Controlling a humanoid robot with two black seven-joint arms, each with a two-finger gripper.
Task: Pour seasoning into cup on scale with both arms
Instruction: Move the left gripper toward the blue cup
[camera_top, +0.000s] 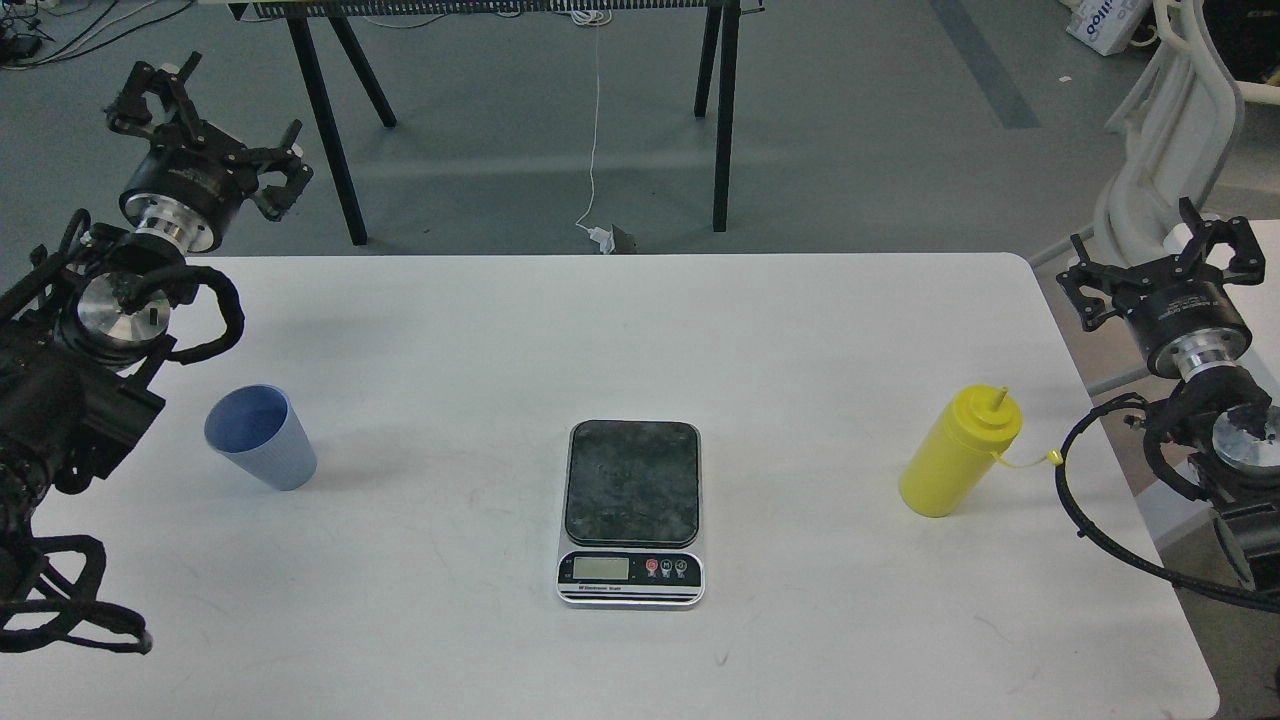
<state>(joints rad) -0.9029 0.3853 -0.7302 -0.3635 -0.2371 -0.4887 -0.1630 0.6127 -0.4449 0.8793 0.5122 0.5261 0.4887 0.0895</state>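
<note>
Seasoning (958, 455) stands upright on the surface (800, 330) right of the scale (631, 512), cap off. Cup (260, 437) sits far left, scale plate bare. Our left tool (205, 120) and right tool (1160, 260) hang spread, holding nothing.

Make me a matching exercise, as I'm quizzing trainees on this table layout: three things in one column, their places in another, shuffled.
Things:
1. cup
2. scale
3. seasoning bottle

Places:
A. middle of the table, nothing on its plate
B. right side, upright, cap off and hanging by its tether
C. left side, upright

Pairs: 1-C, 2-A, 3-B
</note>
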